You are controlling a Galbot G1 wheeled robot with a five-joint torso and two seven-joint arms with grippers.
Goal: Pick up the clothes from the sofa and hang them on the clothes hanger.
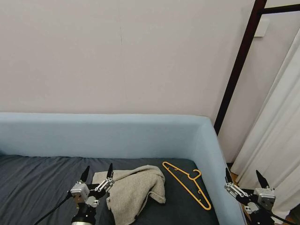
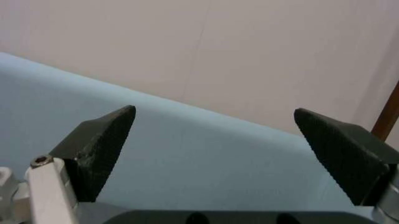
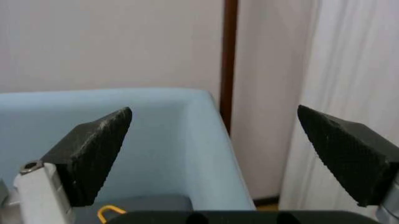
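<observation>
The beige garment (image 1: 136,190) lies on the sofa (image 1: 117,136) just right of our open left claw (image 1: 98,171), so we judge this claw nearer than the open right claw (image 1: 243,176).

A crumpled beige knitted garment (image 1: 137,189) lies in a loose heap on the dark grey seat of a pale blue upholstered sofa (image 1: 117,135), toward the seat's right end. One flat corner of it spreads out toward the left, while the bulk is bunched and folded over itself. Just beside it, on its right, a thin orange clothes hanger (image 1: 186,183) lies flat on the same seat. Its long bar runs diagonally and its hook turns toward the sofa's right arm. Whether the cloth's edge touches the hanger cannot be told.
</observation>
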